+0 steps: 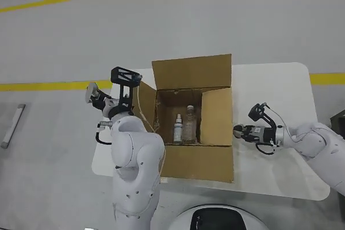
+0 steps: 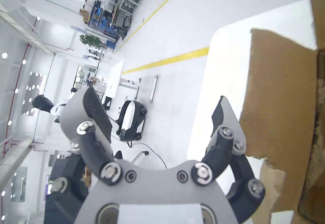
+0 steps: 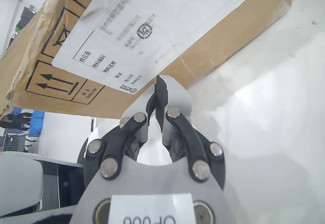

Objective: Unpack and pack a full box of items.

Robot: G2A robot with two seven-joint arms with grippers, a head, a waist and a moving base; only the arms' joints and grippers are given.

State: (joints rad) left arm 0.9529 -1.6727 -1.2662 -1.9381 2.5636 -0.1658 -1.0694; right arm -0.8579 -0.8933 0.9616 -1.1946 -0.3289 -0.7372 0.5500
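Note:
An open cardboard box (image 1: pixel 218 162) stands in the middle of the white table (image 1: pixel 276 75), flaps spread. Inside it two clear bottles stand upright: a smaller one with a white cap (image 1: pixel 177 129) and a taller one (image 1: pixel 190 122) beside it. My left gripper (image 1: pixel 94 95) is raised off the table's left edge, open and empty; its wrist view shows the box's left flap (image 2: pixel 274 87) close by the left gripper (image 2: pixel 155 110). My right gripper (image 1: pixel 237 131) sits low by the box's right wall, shut on nothing. The labelled box side (image 3: pixel 142 31) is right ahead of that gripper (image 3: pixel 158 92).
A grey bar (image 1: pixel 12 125) lies on the floor at the left. A yellow floor line (image 1: pixel 46 86) runs behind the table. Bare tabletop (image 1: pixel 270 92) lies right of the box.

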